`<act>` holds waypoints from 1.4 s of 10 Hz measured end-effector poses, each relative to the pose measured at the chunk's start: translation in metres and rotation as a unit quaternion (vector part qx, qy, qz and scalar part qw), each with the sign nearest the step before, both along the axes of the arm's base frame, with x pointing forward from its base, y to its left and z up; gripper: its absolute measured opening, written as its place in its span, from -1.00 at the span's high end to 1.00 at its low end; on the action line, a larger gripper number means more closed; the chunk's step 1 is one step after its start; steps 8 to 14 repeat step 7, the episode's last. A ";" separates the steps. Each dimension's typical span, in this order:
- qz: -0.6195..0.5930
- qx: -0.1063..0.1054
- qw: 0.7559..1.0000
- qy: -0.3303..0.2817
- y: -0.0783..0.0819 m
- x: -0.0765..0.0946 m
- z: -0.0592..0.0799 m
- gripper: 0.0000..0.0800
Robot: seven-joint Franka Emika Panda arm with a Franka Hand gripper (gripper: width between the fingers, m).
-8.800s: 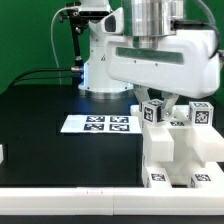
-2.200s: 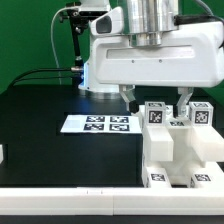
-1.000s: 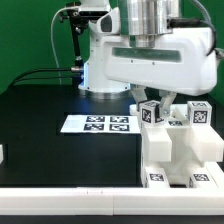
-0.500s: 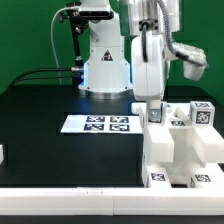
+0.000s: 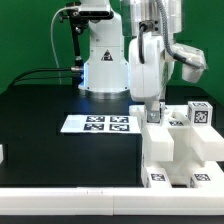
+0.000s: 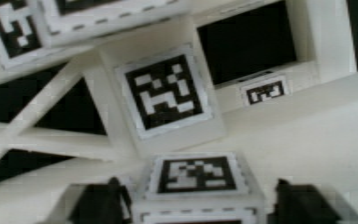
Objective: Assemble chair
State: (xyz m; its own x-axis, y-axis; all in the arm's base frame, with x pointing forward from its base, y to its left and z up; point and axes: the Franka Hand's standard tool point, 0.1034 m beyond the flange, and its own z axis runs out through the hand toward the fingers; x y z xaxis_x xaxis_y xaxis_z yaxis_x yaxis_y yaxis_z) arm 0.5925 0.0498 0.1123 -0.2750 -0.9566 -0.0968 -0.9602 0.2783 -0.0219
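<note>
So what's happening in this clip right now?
A single robot arm is working on a white tagged chair standing at the exterior view's right of the black table. Its gripper is down on a tagged upright part on top, fingers either side. The marker board lies flat nearby.

My arm's vertical, wrist turned side-on; gripper [image 5: 153,106] pointing straight down, fingers [image 6: 105,196] apart w/ a tagged part between.

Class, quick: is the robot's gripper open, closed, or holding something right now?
Gripper: closed on a tagged white peg of the chair; a finger sits on each side of it.
</note>
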 end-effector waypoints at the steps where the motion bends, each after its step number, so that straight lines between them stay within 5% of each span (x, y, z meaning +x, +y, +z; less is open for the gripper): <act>1: 0.027 0.001 1.000 0.002 -0.001 -0.002 0.003 -0.16; 2: 0.049 0.004 0.999 0.002 -0.003 -0.002 0.008 -0.53; 6: 0.087 0.013 0.996 -0.028 -0.013 0.008 0.049 -0.62; 14: 0.089 0.012 0.996 -0.024 -0.012 0.007 0.044 -0.62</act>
